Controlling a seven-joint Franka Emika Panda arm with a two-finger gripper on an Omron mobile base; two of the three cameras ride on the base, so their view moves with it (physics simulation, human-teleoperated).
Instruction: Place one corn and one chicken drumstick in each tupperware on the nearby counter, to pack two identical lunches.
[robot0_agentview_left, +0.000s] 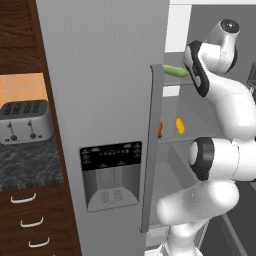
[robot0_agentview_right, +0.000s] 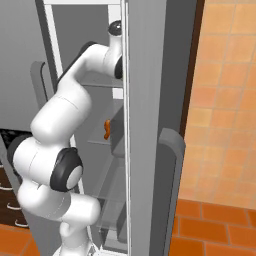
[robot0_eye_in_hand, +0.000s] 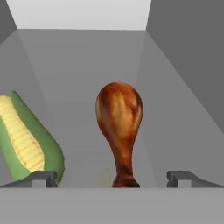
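Observation:
In the hand view a glossy brown chicken drumstick (robot0_eye_in_hand: 119, 118) lies on a grey fridge shelf, meaty end away from me and thin bone pointing at my gripper (robot0_eye_in_hand: 111, 178). The gripper is open, its fingertips (robot0_eye_in_hand: 43, 177) standing either side of the bone end without touching it. A corn cob in green husk (robot0_eye_in_hand: 26, 140) lies just left of the drumstick; its husk (robot0_agentview_left: 175, 71) also pokes out on the upper shelf. One shelf lower sit a small orange-brown piece (robot0_agentview_left: 160, 129) and a yellow-orange piece (robot0_agentview_left: 180, 126). The tupperware is out of view.
My arm reaches into the open fridge past its grey door (robot0_agentview_left: 105, 100) with a dispenser panel (robot0_agentview_left: 111, 175). To the left, a silver toaster (robot0_agentview_left: 25, 121) stands on the dark marbled counter (robot0_agentview_left: 30, 167) above drawers. Fridge walls close in on both sides of the shelf.

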